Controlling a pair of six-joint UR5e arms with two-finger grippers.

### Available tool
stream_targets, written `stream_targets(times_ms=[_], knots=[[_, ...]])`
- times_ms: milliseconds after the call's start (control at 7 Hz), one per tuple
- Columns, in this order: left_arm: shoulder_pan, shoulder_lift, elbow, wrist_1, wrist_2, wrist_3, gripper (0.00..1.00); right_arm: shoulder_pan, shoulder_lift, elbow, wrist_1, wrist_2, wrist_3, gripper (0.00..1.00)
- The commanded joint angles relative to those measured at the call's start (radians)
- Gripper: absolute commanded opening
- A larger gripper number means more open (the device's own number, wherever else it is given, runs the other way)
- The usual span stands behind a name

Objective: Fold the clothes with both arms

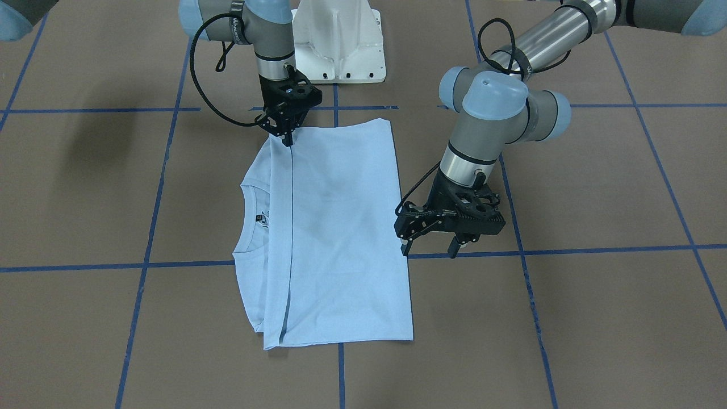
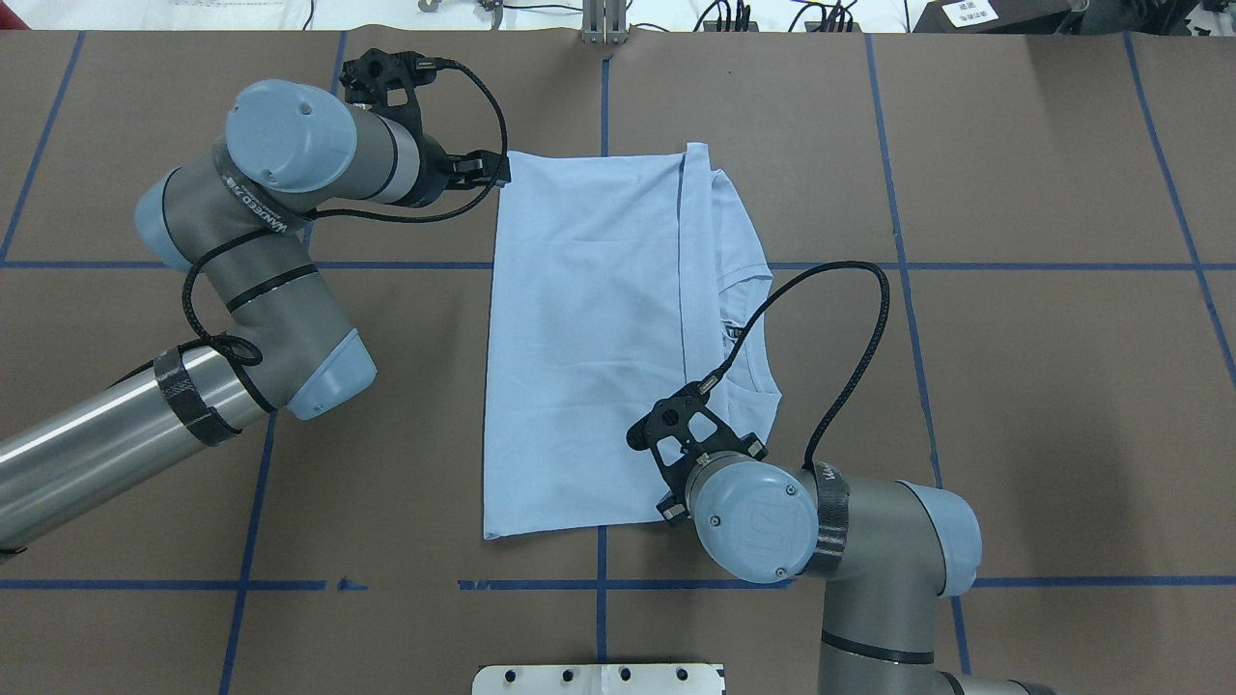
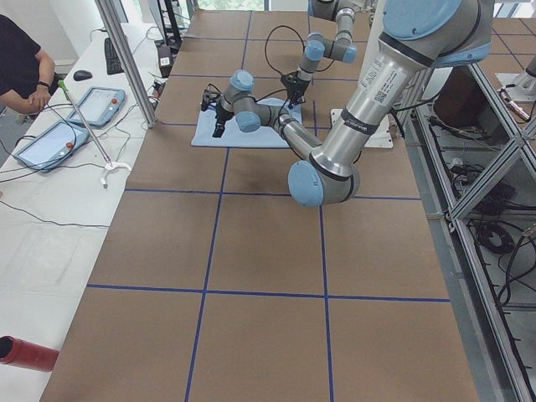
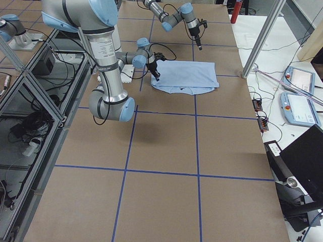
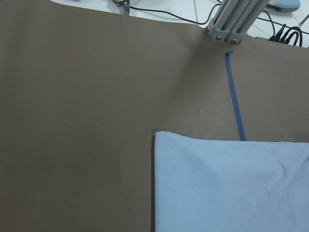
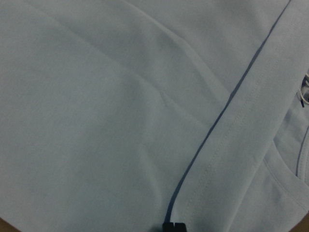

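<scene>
T-shirt (image 1: 341, 227): lies flat on the table (image 1: 596, 318), under the right claw and just beside the left one. It is doubled into a long rectangle.
Top layer: laid across the body. Its hemmed edge (image 1: 291, 227) runs away from the right claw's tip down the length of the shirt. The collar (image 1: 250, 196) and dark neck label (image 1: 259, 218) show just beyond that edge.
Right claw (image 1: 289, 139): fingers nearly shut, tip down on the hemmed edge at the end nearest the robot. I cannot tell whether a pinch of cloth sits between them.
Why there: that spot looks like the near corner of the top layer, a natural place to set it down or take it up.
Left claw (image 1: 430, 249): spread wide, holding nothing, raised off the table. The shirt's far corner lies below it and slightly to one side, with bare table around it in the wrist view.
Why there: probably lined up over the opposite corner, so both ends of the shirt can move together.
Stage: the lengthwise fold seems unfinished, and a crosswise fold looks yet to come.
Risk: a grab at one layer only would drag the stack askew.
Beyond: blue tape lines (image 1: 568, 250) cross the table, and a white pedestal (image 1: 341, 45) stands behind the right claw.
</scene>
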Motion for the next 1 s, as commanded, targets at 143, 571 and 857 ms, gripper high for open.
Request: stream_targets(times_ms=[143,571,857], knots=[[0.004,0.000,0.002,-0.001,0.000,0.000,1.00,0.007,-0.004,0.002,0.000,0.000,0.000,0.00],[0.018,-0.002,0.006,-0.003,0.002,-0.018,1.00,0.065,-0.052,0.016,0.003,0.044,0.003,0.00],[0.019,-0.002,0.009,-0.003,0.002,-0.018,1.00,0.065,-0.111,0.057,0.005,0.055,0.015,0.00]])
